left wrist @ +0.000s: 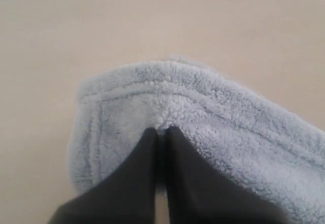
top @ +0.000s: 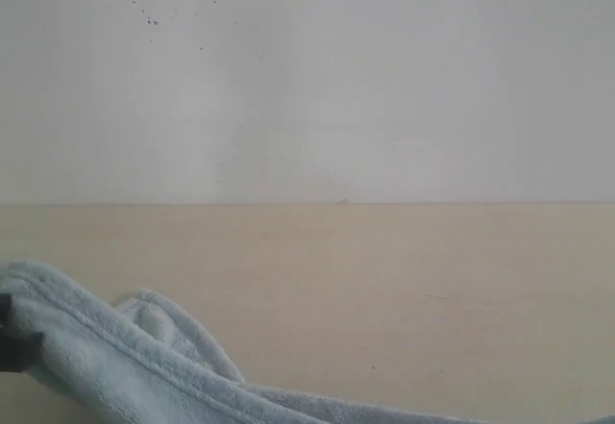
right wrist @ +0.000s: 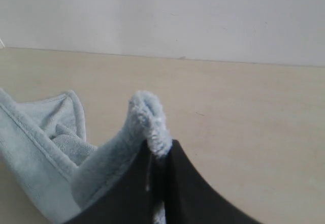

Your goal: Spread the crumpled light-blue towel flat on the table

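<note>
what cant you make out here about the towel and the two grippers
- Exterior view: most of the towel is cut off by the bottom and left edges, so its spread is unknown.
- Exterior view: the left fingers show only as a dark sliver at the left edge.
- Right wrist view: the right fingers hide how much cloth they pinch.

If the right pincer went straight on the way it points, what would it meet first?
The right pincer is shut on a towel fold. Past that, only bare table shows, then the wall; depth is unclear.
</note>
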### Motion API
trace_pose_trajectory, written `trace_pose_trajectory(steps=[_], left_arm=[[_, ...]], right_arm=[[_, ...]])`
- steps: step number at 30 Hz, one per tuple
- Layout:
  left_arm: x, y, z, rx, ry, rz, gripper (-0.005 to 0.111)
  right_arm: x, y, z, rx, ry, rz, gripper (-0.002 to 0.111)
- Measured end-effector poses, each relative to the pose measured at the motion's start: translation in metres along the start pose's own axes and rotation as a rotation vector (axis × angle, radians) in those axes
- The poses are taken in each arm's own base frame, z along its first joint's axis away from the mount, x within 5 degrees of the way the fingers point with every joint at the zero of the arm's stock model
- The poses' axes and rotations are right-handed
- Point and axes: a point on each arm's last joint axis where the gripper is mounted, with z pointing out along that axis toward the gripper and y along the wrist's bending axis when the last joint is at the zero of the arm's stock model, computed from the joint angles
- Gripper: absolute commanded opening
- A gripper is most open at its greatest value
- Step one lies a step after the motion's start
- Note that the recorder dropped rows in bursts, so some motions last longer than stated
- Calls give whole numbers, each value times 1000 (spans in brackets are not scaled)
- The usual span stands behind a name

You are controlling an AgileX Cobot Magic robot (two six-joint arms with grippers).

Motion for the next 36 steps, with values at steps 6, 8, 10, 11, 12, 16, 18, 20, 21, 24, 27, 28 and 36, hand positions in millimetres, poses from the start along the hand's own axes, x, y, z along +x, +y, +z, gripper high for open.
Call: trace_pose_trajectory(steps=[6,8,10,11,12,16,18,20,21,24,27,28,36], left_arm=[[-22,18,-48,-4,-236,38,4],[-30,28,-66,-51,-314,47,4],[-43,43,-91,-139,-410,67,4],[-49,52,-105,-206,-449,107,4],[-51,57,-111,-242,-461,130,4],[-48,77,-129,-420,-439,140,4],[-45,81,-134,-441,-444,123,4],[-44,82,-135,-445,-440,121,4],[-41,81,-132,-445,-430,130,4],[-25,75,-110,-441,-339,196,4],[-13,67,-90,-418,-258,237,4],[-10,65,-84,-411,-235,242,4],[-3,41,-37,-321,-58,312,4]], right_arm=[[-8,-3,-1,29,-84,-49,0],[-13,-4,-4,40,-113,-57,0],[-23,-6,-12,49,-166,-51,0],[-30,-7,-20,49,-199,-43,0],[-33,-8,-22,51,-212,-41,0],[-40,-13,-36,86,-209,-43,0],[-36,-15,-37,99,-161,-37,0],[-33,-16,-36,106,-129,-33,0],[-32,-16,-36,114,-115,-33,0],[-31,-15,-25,172,8,-86,0],[-33,-12,-9,227,107,-161,0],[-36,-10,-2,243,125,-187,0],[-53,12,66,339,231,-347,0]])
